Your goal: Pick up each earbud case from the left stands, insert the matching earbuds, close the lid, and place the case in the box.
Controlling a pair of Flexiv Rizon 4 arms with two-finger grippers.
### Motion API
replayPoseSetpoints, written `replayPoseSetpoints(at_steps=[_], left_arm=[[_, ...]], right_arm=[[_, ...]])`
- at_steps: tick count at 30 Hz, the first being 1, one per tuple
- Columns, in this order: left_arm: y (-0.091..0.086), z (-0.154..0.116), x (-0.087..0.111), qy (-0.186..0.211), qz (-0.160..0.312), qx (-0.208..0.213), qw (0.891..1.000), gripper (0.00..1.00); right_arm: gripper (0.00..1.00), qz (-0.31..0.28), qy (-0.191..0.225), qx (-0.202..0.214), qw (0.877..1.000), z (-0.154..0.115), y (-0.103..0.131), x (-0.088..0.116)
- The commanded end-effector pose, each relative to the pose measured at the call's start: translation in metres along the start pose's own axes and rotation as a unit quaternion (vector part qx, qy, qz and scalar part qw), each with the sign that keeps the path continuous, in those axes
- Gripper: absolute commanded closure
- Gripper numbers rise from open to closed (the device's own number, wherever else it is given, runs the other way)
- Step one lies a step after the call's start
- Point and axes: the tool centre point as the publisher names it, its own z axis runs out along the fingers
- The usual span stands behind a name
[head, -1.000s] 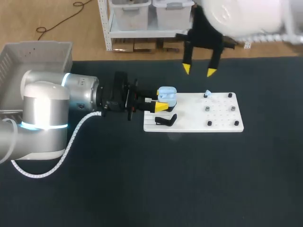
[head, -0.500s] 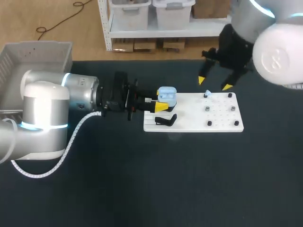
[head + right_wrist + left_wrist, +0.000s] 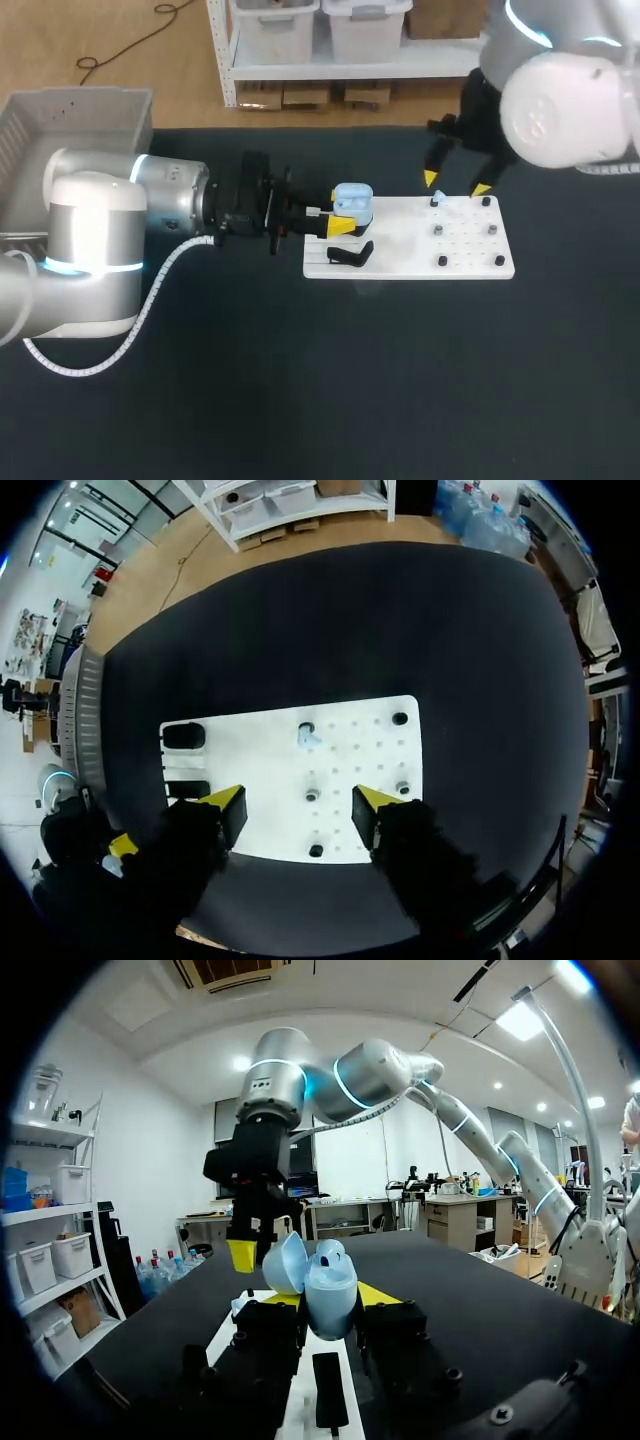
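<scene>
A light blue earbud case (image 3: 353, 203) with its lid up sits at the left end of the white board (image 3: 410, 262). My left gripper (image 3: 336, 216) is shut on it from both sides. In the left wrist view the case (image 3: 325, 1285) stands between the yellow fingertips, and my left gripper (image 3: 318, 1298) holds its lower half. A small light blue earbud (image 3: 438, 197) rests on the board's far edge. My right gripper (image 3: 455, 184) hangs open just above it. In the right wrist view the earbud (image 3: 307, 737) lies ahead of my right gripper (image 3: 297, 806).
A black stand (image 3: 350, 255) lies on the board's near left corner. Several small pegs (image 3: 439, 230) stick up from its right half. A grey bin (image 3: 70, 125) sits at the table's far left. Dark open tabletop (image 3: 400, 380) spreads in front of the board.
My right arm has swung right and come down from behind the board to just over the earbud, with its fingers a little wider apart. The left arm and the case have not moved.
</scene>
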Motion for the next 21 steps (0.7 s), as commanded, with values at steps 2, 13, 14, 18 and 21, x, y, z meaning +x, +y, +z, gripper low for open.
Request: replayPoseSetpoints(at_steps=[2,13,14,18,21], left_arm=[[-0.002,0.0,0.0,0.0,0.001,-0.003,1.0,1.0],[-0.002,0.0,0.0,0.0,0.001,-0.003,1.0,1.0],[-0.002,0.0,0.0,0.0,0.001,-0.003,1.0,1.0],[-0.002,0.0,0.0,0.0,0.001,-0.003,1.0,1.0],[-0.002,0.0,0.0,0.0,0.001,-0.003,1.0,1.0]], right_arm=[[0.49,0.0,0.008,0.009,1.0,0.012,-0.002,-0.01],[0.53,-0.009,0.01,0.034,0.999,0.038,-0.008,-0.014],[0.53,-0.007,0.01,0.035,0.999,0.039,-0.008,-0.015],[0.53,-0.005,0.011,0.036,0.999,0.042,-0.008,-0.017],[0.53,-0.003,0.011,0.034,0.999,0.042,-0.007,-0.018]])
